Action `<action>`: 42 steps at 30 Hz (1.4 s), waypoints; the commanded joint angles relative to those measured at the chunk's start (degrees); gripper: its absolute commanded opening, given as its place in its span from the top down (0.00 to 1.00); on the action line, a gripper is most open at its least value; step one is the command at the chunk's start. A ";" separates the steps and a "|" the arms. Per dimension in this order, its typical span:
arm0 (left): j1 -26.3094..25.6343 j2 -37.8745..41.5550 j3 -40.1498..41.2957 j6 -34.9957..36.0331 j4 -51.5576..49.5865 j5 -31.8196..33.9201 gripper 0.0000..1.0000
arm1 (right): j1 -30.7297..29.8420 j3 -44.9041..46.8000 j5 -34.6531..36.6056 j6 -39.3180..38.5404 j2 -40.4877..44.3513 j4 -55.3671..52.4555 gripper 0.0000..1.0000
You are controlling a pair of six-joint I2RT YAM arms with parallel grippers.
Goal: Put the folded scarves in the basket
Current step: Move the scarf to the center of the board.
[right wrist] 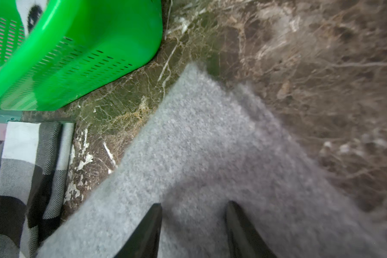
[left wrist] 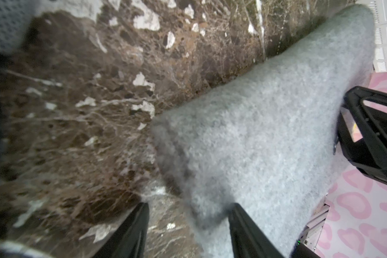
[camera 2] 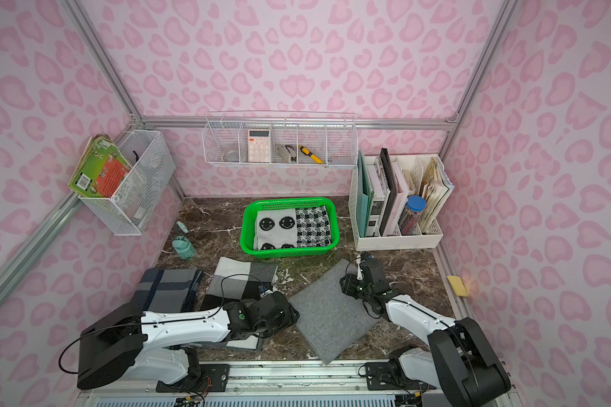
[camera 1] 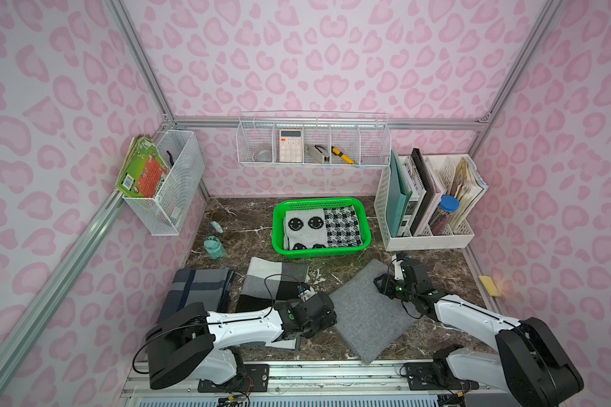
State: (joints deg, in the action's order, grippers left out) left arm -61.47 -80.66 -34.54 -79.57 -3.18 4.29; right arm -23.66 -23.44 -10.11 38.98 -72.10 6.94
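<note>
Pink leopard-print walls are enclosing the cell, framed by aluminium rails. A dark brown marble tabletop is catching soft, even light.

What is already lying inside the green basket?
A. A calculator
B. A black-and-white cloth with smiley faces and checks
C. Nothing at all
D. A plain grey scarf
B: in both top views the green basket holds a folded black-and-white cloth with smiley faces on one half and checks on the other, while the plain grey scarf lies on the table outside it.
</note>
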 commanded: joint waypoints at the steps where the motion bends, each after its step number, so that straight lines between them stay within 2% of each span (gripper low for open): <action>1: -0.04 -1.99 -1.27 -1.04 1.69 0.45 0.39 | -0.16 -0.22 0.42 0.89 -1.93 -0.25 0.52; 6: 1.64 -4.83 -3.30 0.91 1.09 2.22 0.39 | -0.75 2.57 1.77 2.93 0.10 -1.23 0.52; 12: 8.46 -10.87 -6.59 5.17 3.10 -0.66 0.41 | -4.76 10.37 2.66 10.06 7.26 -0.66 0.50; 18: 14.98 -14.49 -10.72 11.13 5.13 -4.21 0.41 | -17.46 11.33 12.37 18.53 17.28 -7.04 0.46; 25: 15.93 -12.59 -13.23 13.48 0.37 -3.65 0.40 | -18.42 11.15 18.66 16.90 29.79 -12.55 0.41; 29: 15.96 -8.06 -11.83 14.98 -4.91 -1.16 0.39 | -14.97 8.21 19.29 11.83 33.03 -16.41 0.35; 33: 15.98 -1.51 -11.08 17.09 -12.70 2.07 0.37 | -6.91 4.78 19.03 7.73 34.00 -21.07 0.33; 37: 15.87 4.15 -8.72 17.59 -13.96 0.56 0.34 | 3.47 5.95 11.35 4.55 35.53 -17.62 0.28; 42: 15.86 4.94 -7.71 18.13 -10.92 -3.99 0.31 | 10.82 7.87 1.07 2.59 30.15 -13.53 0.26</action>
State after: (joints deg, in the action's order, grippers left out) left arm -45.63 -75.64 -42.37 -62.57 -14.37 2.72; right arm -14.59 -16.21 -1.21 44.18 -39.77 -9.34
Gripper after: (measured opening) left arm 0.692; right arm 0.742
